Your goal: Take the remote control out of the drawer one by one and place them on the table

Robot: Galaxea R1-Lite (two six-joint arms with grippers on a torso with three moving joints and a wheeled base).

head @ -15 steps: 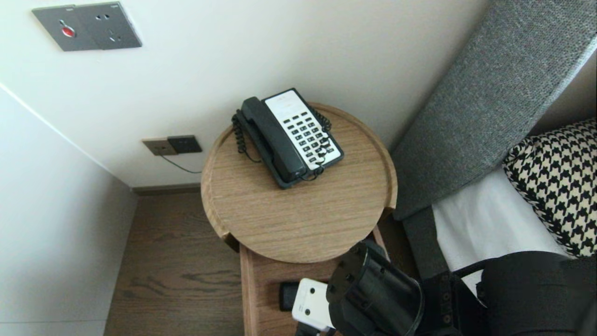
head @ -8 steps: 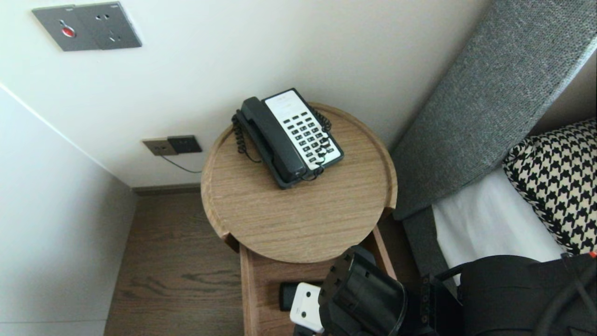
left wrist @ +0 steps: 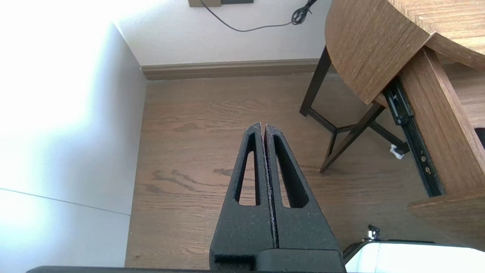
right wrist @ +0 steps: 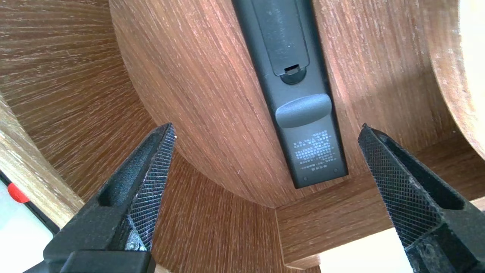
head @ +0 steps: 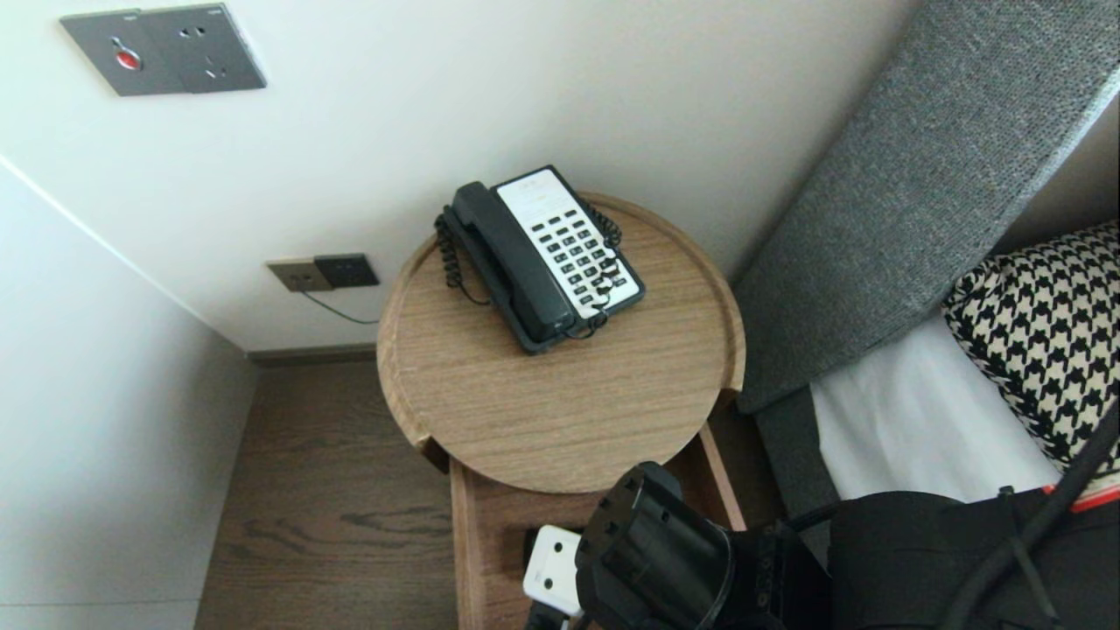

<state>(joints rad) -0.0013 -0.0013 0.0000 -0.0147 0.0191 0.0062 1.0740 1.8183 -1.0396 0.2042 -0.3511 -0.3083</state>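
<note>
Right gripper (right wrist: 267, 127) hangs spread above the face-down remote (right wrist: 303, 144) in the drawer (right wrist: 197, 106), wide enough to straddle it; left gripper (left wrist: 264, 127), closed, idles.

The right arm (head: 919, 560) is black throughout. At the near right it is a bulky matt shell. To the left sits a glossy round wrist housing (head: 656, 560), whose flat flange carries small screws around its rim. A white rectangular block (head: 551, 569) with two dark dots is fixed to the housing's left side. A thick black cable (head: 1041, 525) curves across the near right corner, beside a red-orange strip (head: 1098, 499). The left gripper (left wrist: 264, 127) has black, grainy, wedge-shaped fingers (left wrist: 242, 227), each pierced by a long slot. The right gripper (right wrist: 265, 129) has black tapered fingers (right wrist: 151, 178) whose inner faces are finely cross-hatched.
</note>
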